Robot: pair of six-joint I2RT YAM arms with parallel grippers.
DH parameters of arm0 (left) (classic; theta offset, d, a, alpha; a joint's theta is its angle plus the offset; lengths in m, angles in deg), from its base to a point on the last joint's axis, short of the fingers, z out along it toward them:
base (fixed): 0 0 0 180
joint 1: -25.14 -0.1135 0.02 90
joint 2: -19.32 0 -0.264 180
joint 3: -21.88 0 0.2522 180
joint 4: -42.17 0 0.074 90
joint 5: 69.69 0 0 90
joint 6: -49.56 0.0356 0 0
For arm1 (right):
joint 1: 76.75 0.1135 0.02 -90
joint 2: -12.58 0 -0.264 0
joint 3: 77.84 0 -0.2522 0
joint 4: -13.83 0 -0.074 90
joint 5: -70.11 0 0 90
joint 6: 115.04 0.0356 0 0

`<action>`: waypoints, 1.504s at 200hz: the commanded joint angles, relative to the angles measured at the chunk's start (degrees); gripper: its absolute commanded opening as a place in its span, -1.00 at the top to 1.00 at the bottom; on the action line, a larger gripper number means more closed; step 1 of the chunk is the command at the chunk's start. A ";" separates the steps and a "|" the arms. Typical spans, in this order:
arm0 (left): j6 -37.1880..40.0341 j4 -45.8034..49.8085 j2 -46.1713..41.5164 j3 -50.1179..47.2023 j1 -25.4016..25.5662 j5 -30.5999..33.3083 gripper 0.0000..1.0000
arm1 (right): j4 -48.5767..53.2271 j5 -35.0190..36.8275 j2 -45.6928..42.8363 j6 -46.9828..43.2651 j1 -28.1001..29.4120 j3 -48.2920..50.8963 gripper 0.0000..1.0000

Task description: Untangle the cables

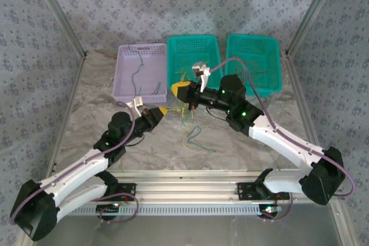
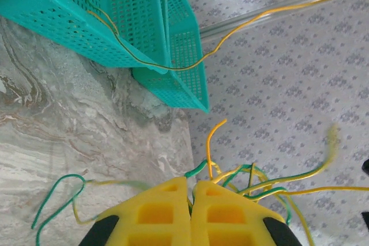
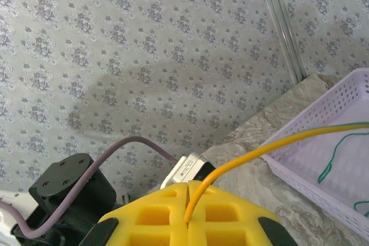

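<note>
Cables, thin yellow and green wires [image 1: 185, 120], hang knotted between both arms above the grey marbled table [image 1: 92, 102], held up presumably so loops fall free. Now the left gripper [image 2: 191, 187] has its yellow pads clamped tight on the bunch, while the right gripper [image 3: 188, 187] is pinched closed on 1 yellow strand [image 3: 259, 149].

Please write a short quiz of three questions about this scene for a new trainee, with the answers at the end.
1. True or false: the right claw is shut on a yellow cable.
2. How many teal baskets stand on the table?
3. The cable in the lilac basket is: A red, B green, C white.
Key: 1 true; 2 two; 3 B.
</note>
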 commanded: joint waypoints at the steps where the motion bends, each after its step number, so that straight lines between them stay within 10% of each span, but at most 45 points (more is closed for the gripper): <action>1: 1.37 -0.52 -0.83 -0.04 -0.06 0.13 1.00 | -0.41 0.23 -0.38 0.10 0.36 -2.30 1.00; 117: 21.25 39.83 -15.84 13.14 -13.18 -1.19 1.00 | 4.55 7.76 -9.41 11.59 -25.20 10.57 1.00; 184: 33.80 53.57 -15.65 23.07 -13.97 5.38 1.00 | 15.01 15.85 -18.81 10.17 -31.98 12.19 1.00; 301: 35.68 56.55 -9.46 24.97 -14.00 9.04 1.00 | 16.33 4.67 -20.55 10.95 -33.17 6.33 1.00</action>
